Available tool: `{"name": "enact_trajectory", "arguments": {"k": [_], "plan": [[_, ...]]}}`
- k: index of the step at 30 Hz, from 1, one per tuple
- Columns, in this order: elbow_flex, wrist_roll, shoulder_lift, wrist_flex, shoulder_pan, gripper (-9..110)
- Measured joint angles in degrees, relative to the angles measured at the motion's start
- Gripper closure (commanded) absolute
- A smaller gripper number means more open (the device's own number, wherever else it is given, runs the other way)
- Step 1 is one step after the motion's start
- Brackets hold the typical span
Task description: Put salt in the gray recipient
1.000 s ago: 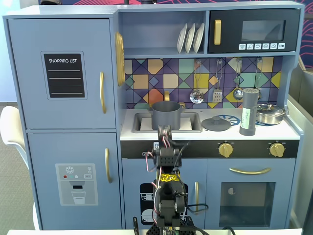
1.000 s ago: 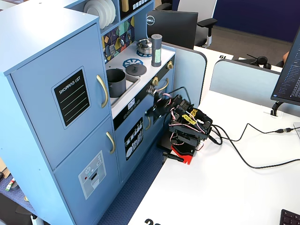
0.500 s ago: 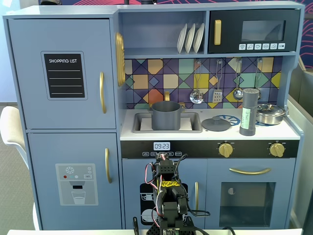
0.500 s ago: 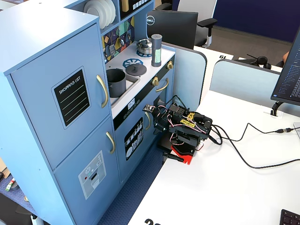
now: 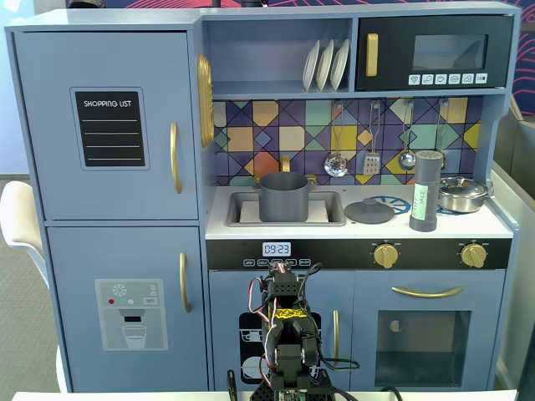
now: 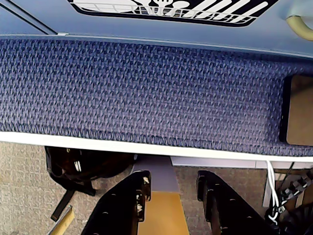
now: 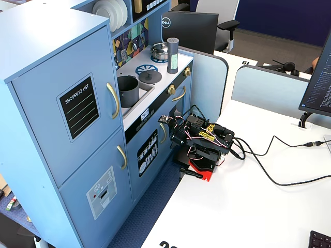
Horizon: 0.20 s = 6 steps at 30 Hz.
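Looking at the toy kitchen, we're seeing the salt (image 5: 425,190) standing upright on the right side of the counter (image 5: 501,224), just beside the shiny pan (image 5: 462,194) and the flat gray lid (image 5: 370,210). The gray pot (image 5: 282,196) is sitting in the sink (image 5: 334,219), well apart from the shaker. Our arm (image 7: 204,142) is sitting folded up on the white desk (image 7: 258,217) below, and the gripper (image 6: 171,188) is hanging with its jaws parted, holding nothing.
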Motion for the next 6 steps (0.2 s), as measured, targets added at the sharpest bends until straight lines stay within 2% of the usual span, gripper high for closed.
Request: {"name": "enact_trajectory", "arguments": {"k": [6], "plan": [[0.0,0.0,0.0,0.0,0.0,96]]}}
